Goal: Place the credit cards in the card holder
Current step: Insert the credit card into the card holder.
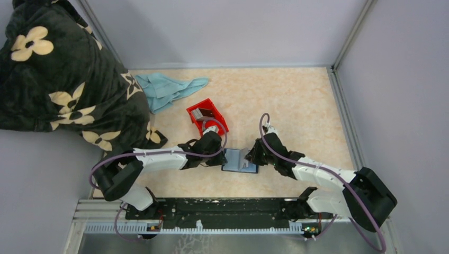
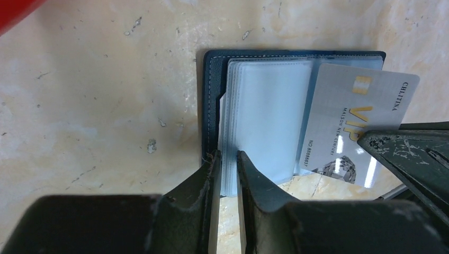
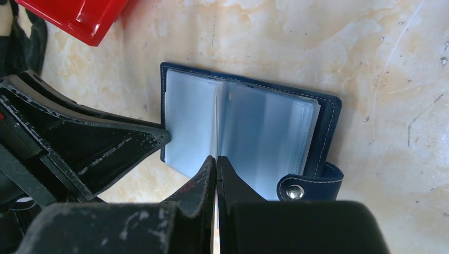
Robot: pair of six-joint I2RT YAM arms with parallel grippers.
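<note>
The navy card holder (image 1: 233, 167) lies open on the table between both grippers, its pale blue sleeves up (image 2: 265, 111), its snap tab at one side (image 3: 310, 185). My left gripper (image 2: 229, 156) is shut on the edge of a stack of sleeves, holding them up. My right gripper (image 3: 216, 159) is shut on a greyish-white VIP credit card (image 2: 355, 121), which stands edge-on between its fingers. The card is still outside the sleeves, near the fold. In the top view the left gripper (image 1: 219, 157) and the right gripper (image 1: 253, 156) flank the holder.
A red plastic bin (image 1: 207, 116) with more cards in it (image 1: 203, 112) sits just behind the left gripper. A light blue cloth (image 1: 167, 90) lies at the back left. A dark floral blanket (image 1: 58, 79) covers the left side.
</note>
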